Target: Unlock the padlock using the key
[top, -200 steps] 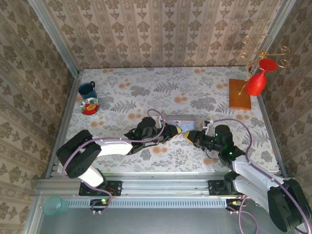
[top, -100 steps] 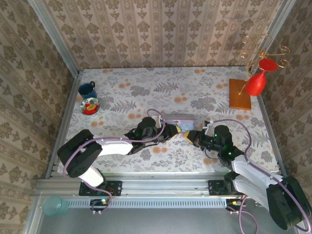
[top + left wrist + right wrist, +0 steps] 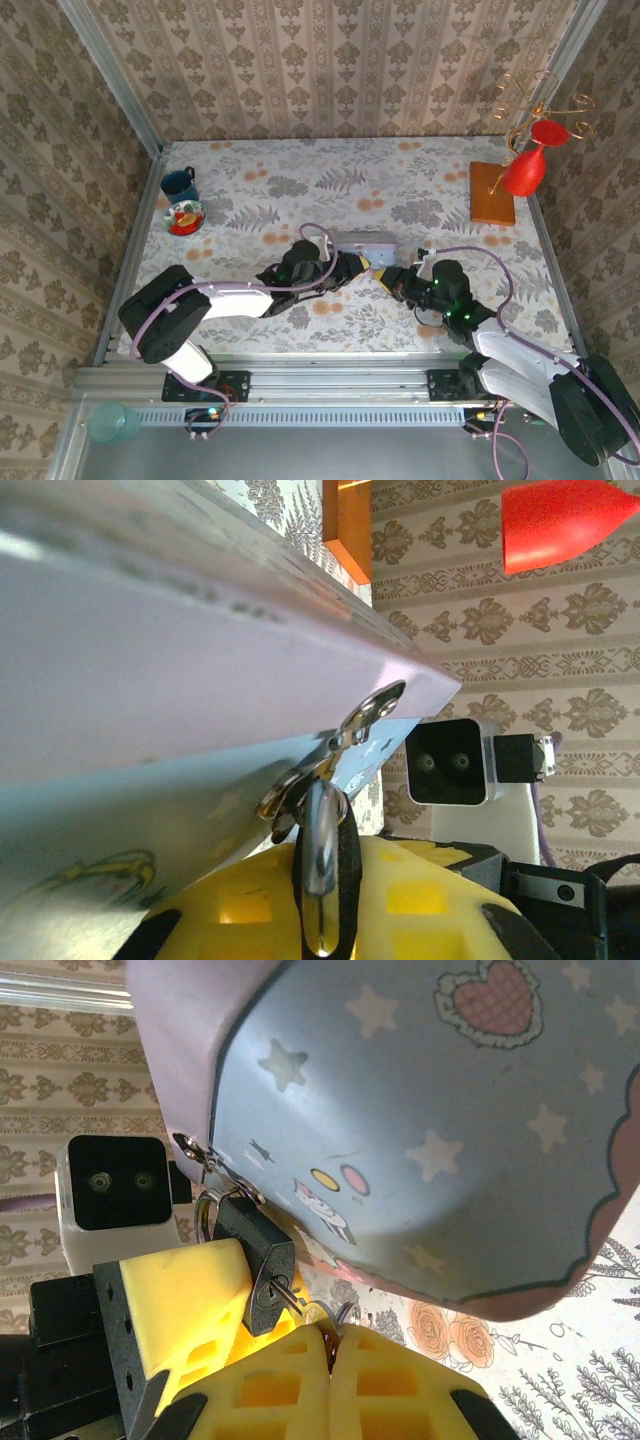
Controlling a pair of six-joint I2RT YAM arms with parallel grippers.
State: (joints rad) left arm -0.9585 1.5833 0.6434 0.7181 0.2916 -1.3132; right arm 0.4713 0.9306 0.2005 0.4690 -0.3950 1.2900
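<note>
The small black padlock (image 3: 258, 1255) hangs by its thin shackle (image 3: 322, 875) from the hasp of a pastel tin box (image 3: 400, 1110). My left gripper (image 3: 322, 895) is shut on the padlock body, which is wedged between its yellow fingers (image 3: 430, 900). The slim metal key (image 3: 292, 1300) sits in the keyhole on the padlock's underside. My right gripper (image 3: 333, 1348) is shut on the key's head, directly below the lock. From above, the left gripper (image 3: 360, 267) and the right gripper (image 3: 388, 281) meet just in front of the tin box (image 3: 362, 241).
A blue mug (image 3: 180, 184) and a small bowl (image 3: 185, 217) stand at the far left. At the far right a red glass (image 3: 527, 168) hangs from a wire rack on a wooden base (image 3: 492, 193). A teal cup (image 3: 112, 422) sits off the table, bottom left.
My right arm has crept slightly left toward the padlock and its fingers have tightened on the key. The tin box has shifted a little. The left arm holds still.
</note>
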